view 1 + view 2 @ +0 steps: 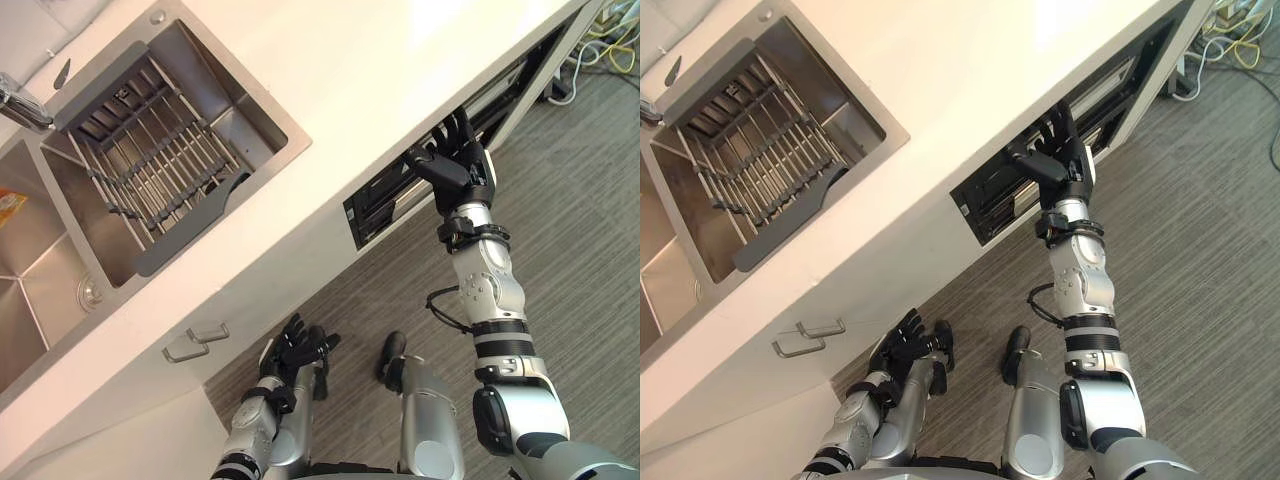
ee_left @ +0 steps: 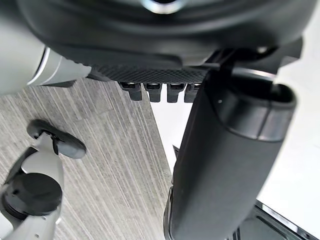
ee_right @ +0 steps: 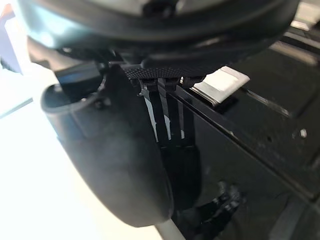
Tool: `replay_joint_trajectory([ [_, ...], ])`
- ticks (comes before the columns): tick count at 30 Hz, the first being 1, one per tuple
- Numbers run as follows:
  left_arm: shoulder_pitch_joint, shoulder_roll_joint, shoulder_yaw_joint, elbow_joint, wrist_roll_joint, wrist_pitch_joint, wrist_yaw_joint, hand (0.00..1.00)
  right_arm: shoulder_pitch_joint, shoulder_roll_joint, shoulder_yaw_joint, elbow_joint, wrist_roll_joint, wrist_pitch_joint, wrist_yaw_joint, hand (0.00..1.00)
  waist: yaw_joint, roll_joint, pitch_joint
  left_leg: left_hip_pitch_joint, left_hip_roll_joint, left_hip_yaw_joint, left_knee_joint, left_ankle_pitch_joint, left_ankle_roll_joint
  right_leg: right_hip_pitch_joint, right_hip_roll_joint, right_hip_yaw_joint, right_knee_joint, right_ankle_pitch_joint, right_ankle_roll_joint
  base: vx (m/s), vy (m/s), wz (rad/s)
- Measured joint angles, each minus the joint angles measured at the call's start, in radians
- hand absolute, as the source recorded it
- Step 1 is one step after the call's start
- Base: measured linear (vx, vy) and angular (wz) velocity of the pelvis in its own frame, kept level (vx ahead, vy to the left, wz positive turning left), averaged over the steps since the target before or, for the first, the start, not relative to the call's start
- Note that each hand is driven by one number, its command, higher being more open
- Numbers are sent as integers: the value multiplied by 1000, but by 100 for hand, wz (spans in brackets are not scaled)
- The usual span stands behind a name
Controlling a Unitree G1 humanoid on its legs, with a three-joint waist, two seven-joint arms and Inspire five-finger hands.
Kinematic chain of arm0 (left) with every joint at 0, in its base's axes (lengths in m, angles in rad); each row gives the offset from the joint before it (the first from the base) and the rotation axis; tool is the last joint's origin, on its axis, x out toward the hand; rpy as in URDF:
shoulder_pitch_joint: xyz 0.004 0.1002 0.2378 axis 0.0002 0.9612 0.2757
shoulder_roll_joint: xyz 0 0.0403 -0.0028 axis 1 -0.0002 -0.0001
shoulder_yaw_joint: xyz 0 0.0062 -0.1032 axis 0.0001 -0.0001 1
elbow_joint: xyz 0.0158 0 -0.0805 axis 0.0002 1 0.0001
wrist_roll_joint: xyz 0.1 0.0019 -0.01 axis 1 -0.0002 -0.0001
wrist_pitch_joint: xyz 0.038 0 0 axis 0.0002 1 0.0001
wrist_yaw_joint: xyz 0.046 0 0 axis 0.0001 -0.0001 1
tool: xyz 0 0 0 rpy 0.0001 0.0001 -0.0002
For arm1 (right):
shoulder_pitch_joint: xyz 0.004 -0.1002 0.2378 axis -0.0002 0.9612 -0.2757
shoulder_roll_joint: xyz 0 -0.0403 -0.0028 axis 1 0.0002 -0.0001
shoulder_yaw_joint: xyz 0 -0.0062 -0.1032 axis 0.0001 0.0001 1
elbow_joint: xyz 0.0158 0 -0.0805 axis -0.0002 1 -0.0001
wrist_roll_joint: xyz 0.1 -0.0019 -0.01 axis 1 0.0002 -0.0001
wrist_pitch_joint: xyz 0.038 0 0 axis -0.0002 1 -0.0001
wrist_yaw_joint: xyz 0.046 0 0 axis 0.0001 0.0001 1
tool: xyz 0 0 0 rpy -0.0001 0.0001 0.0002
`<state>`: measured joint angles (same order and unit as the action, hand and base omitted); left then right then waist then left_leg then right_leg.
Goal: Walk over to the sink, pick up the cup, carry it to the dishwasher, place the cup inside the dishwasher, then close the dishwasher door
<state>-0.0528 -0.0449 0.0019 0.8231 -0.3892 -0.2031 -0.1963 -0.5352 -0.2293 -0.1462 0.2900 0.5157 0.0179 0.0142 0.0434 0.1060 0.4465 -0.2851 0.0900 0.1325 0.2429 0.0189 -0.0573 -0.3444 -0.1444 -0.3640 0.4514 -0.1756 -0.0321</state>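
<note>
The white worktop (image 1: 380,90) is overhanging the dishwasher door (image 1: 383,203). The right hand (image 1: 458,165), fingers spread flat, is pressing the door ahead of its palm, likely to close it.

Shows the right robot hand (image 3: 150,30) from close, straight fingers (image 3: 172,145) lying along the black dishwasher door (image 3: 260,130), thumb (image 3: 115,165) out beside them. Shows a pale latch piece (image 3: 220,84) near the fingers and white bench (image 3: 30,200) on the thumb's side.
</note>
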Motion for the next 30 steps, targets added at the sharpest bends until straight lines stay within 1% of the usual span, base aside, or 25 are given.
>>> replay_joint_trajectory([
  [1, 3, 3, 1, 1, 1, 0, 1, 100, 38, 1, 5, -28, -21, 2, 0, 100, 4, -11, -9, 12, 7, 0, -3, -6, -8, 19, 11, -2, -20, 3, -3, 101, -12, -4],
  [2, 8, 7, 1, 2, 11, 0, 1, 100, 76, 4, 7, -50, -39, 2, 0, 100, 7, -22, -21, 19, 11, 0, -7, -10, -11, 30, 17, -2, -32, 3, -3, 147, -5, -4],
  [3, 15, 14, 1, 3, 21, -1, 1, 100, 132, 12, 6, -76, -50, 2, 1, 100, 8, -40, -38, 35, 14, 0, -18, -13, -14, 50, 26, -4, -52, 8, -6, 141, 3, -2],
  [4, 19, 18, 1, 3, 23, -1, 2, 100, 160, 17, 5, -89, -57, 2, 1, 100, 8, -50, -43, 47, 15, 0, -26, -15, -16, 63, 29, -5, -62, 9, -7, 194, 17, -2],
  [5, 30, 31, 1, 11, 28, -2, 2, 100, 240, 32, 3, -115, -79, 2, 3, 100, 4, -75, -68, 69, 20, 0, -34, -26, -23, 94, 40, -5, -91, 11, -4, 140, 23, -3],
  [6, 36, 35, 1, 15, 28, -2, 3, 100, 274, 38, 3, -124, -85, 1, 6, 100, 1, -84, -83, 74, 22, 1, -36, -31, -23, 104, 43, -6, -102, 12, -2, 193, 41, -3],
  [8, 61, 47, 1, 20, 40, -3, 7, 100, 409, 63, -2, -164, -121, -13, 7, 100, -9, -107, -124, 106, 24, 4, -48, -48, -22, 147, 54, -5, -143, 19, 10, 200, 63, -4],
  [10, 77, 56, 1, 31, 50, -4, 11, 100, 507, 81, -5, -168, -145, -36, 5, 100, -16, -119, -154, 136, 22, 11, -59, -57, -22, 179, 54, 1, -166, 23, 19, 170, 88, -10],
  [13, 105, 71, 12, 46, 74, -4, 20, 100, 645, 125, -4, -164, -211, -46, 5, 100, -35, -123, -191, 195, 13, 22, -72, -79, -18, 241, 50, 10, -198, 25, 38, 121, 97, -10],
  [16, 133, 78, 33, 50, 77, -4, 30, 100, 742, 178, -1, -119, -259, -56, 17, 100, -34, -127, -236, 230, 9, 40, -83, -91, -14, 274, 49, 21, -220, 29, 48, 53, 75, -12],
  [17, 143, 79, 41, 55, 83, -4, 37, 100, 768, 202, 0, -74, -285, -59, 27, 100, -34, -129, -255, 246, 7, 43, -88, -94, -14, 291, 49, 24, -230, 31, 52, 15, 51, -5],
  [19, 144, 89, 41, 77, 116, 6, 40, 100, 787, 227, 7, 22, -319, -63, 36, 100, -36, -134, -276, 268, 4, 43, -95, -96, -13, 315, 48, 23, -243, 33, 55, -10, 45, 0],
  [21, 143, 99, 42, 97, 137, 18, 44, 100, 793, 245, 12, 168, -351, -67, 48, 100, -37, -140, -301, 290, 2, 42, -101, -96, -13, 343, 47, 19, -257, 38, 60, -54, 26, 3],
  [22, 143, 103, 42, 100, 137, 21, 44, 100, 794, 247, 12, 204, -356, -68, 51, 100, -37, -141, -304, 296, 1, 42, -102, -96, -12, 350, 47, 18, -261, 39, 60, -62, 13, 5],
  [23, 143, 103, 52, 110, 147, 23, 44, 100, 800, 247, 9, 281, -358, -81, 65, 100, -37, -141, -315, 305, -1, 39, -108, -95, -11, 363, 46, 14, -268, 42, 61, -55, 11, 4],
  [26, 147, 99, 84, 121, 157, 21, 45, 100, 813, 247, -15, 380, -361, -107, 88, 100, -36, -141, -328, 326, -8, 32, -124, -89, -6, 382, 42, 8, -277, 44, 63, -49, 10, 7],
  [29, 175, 100, 130, 121, 157, 8, 45, 100, 830, 247, -65, 452, -357, -147, 122, 100, -35, -140, -342, 351, -16, 21, -145, -81, -3, 414, 39, -3, -294, 49, 69, -25, 6, 11],
  [30, 191, 102, 140, 120, 157, 1, 43, 100, 833, 246, -84, 466, -357, -171, 134, 100, -34, -139, -348, 358, -21, 18, -159, -74, -1, 419, 37, -6, -299, 50, 71, -4, 9, 6],
])
